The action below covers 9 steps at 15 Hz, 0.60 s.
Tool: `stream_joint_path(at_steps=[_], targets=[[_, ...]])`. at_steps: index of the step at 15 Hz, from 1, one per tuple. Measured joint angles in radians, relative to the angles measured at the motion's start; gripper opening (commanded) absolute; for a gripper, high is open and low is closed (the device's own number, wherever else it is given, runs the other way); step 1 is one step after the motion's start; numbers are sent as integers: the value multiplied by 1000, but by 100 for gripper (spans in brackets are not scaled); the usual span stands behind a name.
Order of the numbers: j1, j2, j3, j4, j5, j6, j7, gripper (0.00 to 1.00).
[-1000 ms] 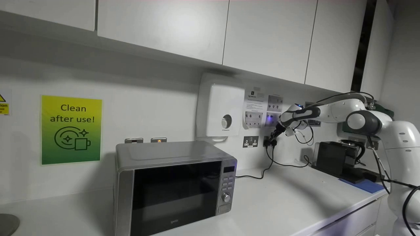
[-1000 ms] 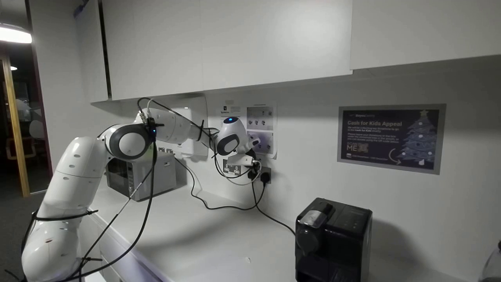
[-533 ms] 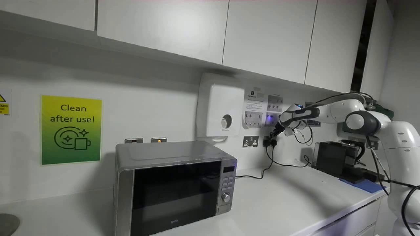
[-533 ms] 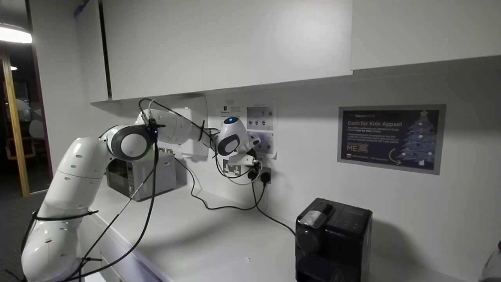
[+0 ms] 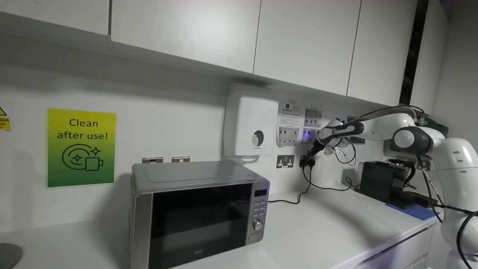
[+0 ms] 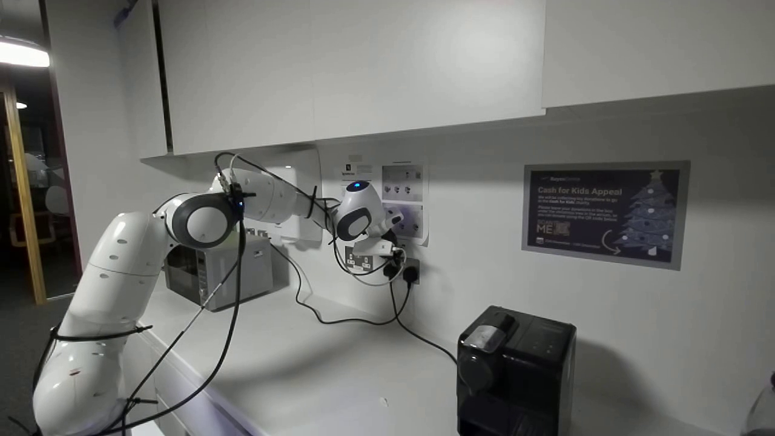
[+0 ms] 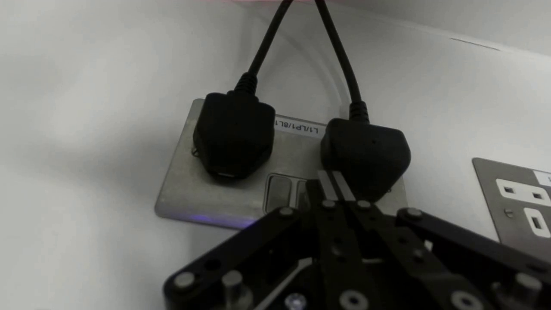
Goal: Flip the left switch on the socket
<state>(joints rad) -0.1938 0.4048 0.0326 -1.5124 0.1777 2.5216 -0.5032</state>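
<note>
The end effector [image 7: 335,185] is held with fingertips [image 7: 327,186] together, presumably so the partly hidden left switch [image 7: 302,196] can be pressed without the nearer plug [image 7: 366,148] being knocked.

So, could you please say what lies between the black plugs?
In the wrist view, metal socket plate with a printed label; nearer the fingers, rocker switches.

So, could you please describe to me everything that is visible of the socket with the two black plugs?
The socket is a flat, metallic-looking plate with rounded corners, fixed to the wall above the counter. Two black plugs with cables sit in it. Between them is a printed label, upside down in the wrist view. Two switches stand side by side, one partly hidden by the closed gripper; contact and switch positions cannot be told.
</note>
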Motion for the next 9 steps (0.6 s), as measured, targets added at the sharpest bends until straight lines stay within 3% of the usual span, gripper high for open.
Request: stream_joint_path(at_steps=[9], targets=[[-16,12,1,10,0,0,0,0]])
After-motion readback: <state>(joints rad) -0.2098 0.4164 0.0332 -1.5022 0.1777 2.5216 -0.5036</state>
